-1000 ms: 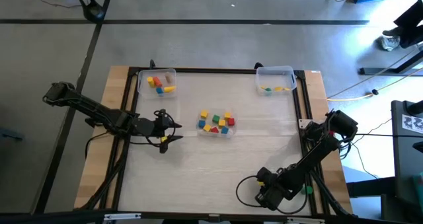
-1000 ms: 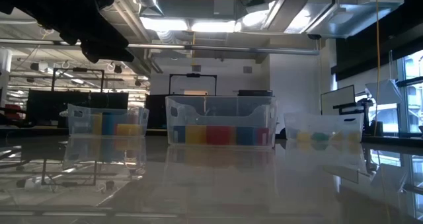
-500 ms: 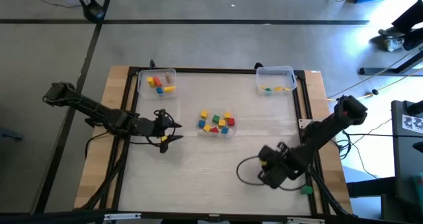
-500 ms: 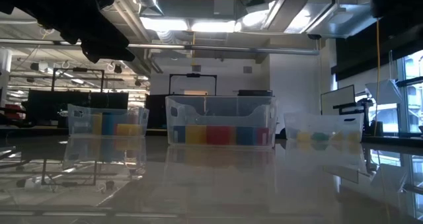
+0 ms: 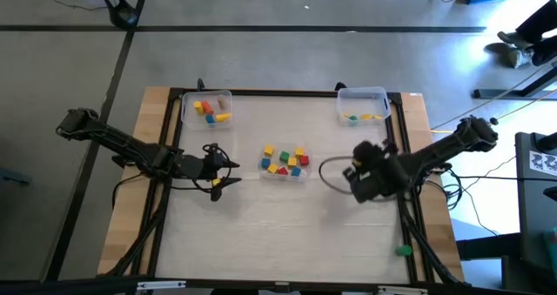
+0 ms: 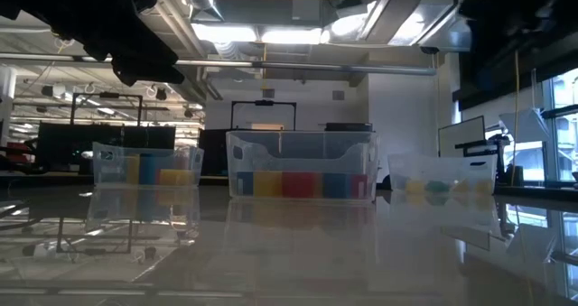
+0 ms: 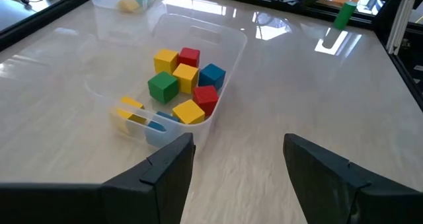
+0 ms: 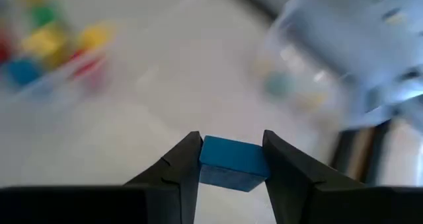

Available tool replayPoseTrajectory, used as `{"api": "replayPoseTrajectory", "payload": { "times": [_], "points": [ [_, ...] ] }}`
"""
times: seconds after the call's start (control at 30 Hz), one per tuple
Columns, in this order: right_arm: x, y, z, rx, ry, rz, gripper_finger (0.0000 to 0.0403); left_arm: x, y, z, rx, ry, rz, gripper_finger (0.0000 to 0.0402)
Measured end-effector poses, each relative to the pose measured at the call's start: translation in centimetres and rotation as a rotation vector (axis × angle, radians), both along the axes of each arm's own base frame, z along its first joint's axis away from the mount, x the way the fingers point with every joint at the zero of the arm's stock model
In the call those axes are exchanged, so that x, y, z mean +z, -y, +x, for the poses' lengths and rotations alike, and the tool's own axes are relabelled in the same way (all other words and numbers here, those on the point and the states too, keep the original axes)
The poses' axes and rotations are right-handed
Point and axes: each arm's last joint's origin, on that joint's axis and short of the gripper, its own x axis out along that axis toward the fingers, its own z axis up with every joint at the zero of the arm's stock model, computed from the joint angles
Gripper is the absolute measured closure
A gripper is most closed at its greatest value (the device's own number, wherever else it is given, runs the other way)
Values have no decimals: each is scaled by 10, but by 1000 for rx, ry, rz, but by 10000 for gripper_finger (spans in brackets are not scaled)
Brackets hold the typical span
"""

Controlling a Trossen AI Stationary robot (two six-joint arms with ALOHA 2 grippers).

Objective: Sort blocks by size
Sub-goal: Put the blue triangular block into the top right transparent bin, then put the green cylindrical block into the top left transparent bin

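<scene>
Several small coloured blocks (image 5: 285, 161) lie in a clear bin (image 5: 300, 175) at the table's middle; they also show in the left wrist view (image 7: 184, 85). A few more blocks lie in the far left bin (image 5: 207, 109) and the far right bin (image 5: 363, 104). My left gripper (image 5: 228, 166) is open and empty, just left of the middle bin. My right gripper (image 5: 352, 175) hangs right of the middle bin, shut on a blue block (image 8: 232, 161). My right gripper pinches the blue block between its two fingers, one finger (image 8: 182, 164) on each of two opposite sides (image 8: 206, 159). The block sits level between the fingertips, lifted clear of the table.
A black frame (image 5: 402, 156) runs round the table's edges. A small green thing (image 5: 402, 251) sits on the frame at the near right. A loop of cable (image 5: 331, 169) hangs by my right gripper. Bare tabletop (image 5: 278, 234) spans the near half.
My right arm has swung from the table's near right corner toward the far edge, and its gripper now hangs right of the middle bin. My left arm has kept still.
</scene>
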Motion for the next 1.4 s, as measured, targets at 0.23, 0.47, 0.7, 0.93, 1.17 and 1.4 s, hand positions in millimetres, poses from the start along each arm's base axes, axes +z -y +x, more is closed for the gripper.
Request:
{"api": "replayPoseTrajectory", "payload": {
  "times": [0.23, 0.47, 0.7, 0.93, 1.17, 1.4],
  "points": [
    [9, 51, -1, -177, -64, -184, 266, 0, 0, 0, 2, 0, -3, 180],
    [3, 105, 12, -282, -116, -201, 266, 0, 0, 0, 9, 1, 5, 180],
    [-14, 170, 16, -332, -103, -136, 265, 0, 0, 0, 8, 0, 7, 180],
    [-29, 219, 4, -415, 8, -125, 264, 0, 0, 0, 5, -1, 13, 180],
    [-38, 230, -5, -457, 12, -129, 209, 0, 0, 0, 0, -3, 24, 180],
    [-22, 217, -3, -375, -91, -74, 139, 0, 0, 0, 6, -1, 9, 180]
  ]
}}
